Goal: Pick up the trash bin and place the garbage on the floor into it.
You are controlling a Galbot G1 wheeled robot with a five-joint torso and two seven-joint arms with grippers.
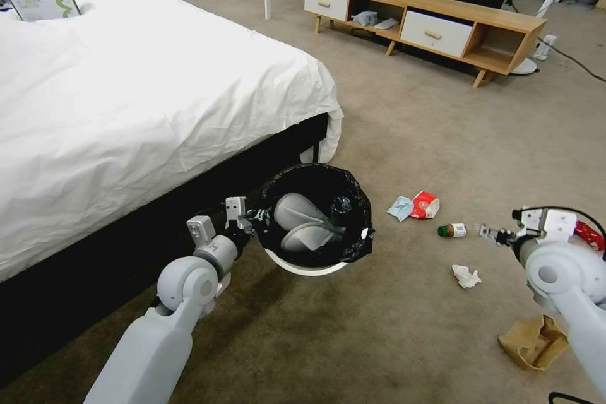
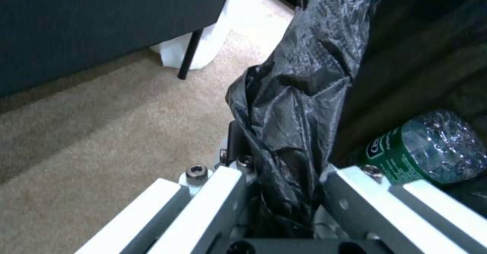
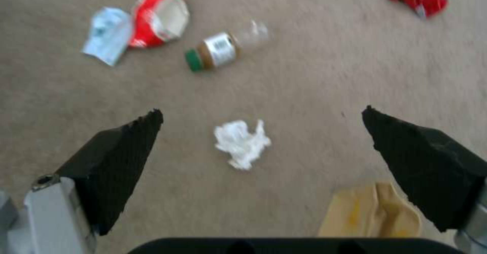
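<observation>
Black-lined trash bin (image 1: 315, 221) rim clamped in left jaws (image 2: 284, 193); right jaws (image 3: 261, 132) spread over tissue (image 3: 241, 142) (on carpet).

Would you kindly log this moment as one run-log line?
left gripper: shut on black-bagged white plastic trash bin rim | right gripper: open above crumpled white tissue | green-capped bottle: on carpet
</observation>
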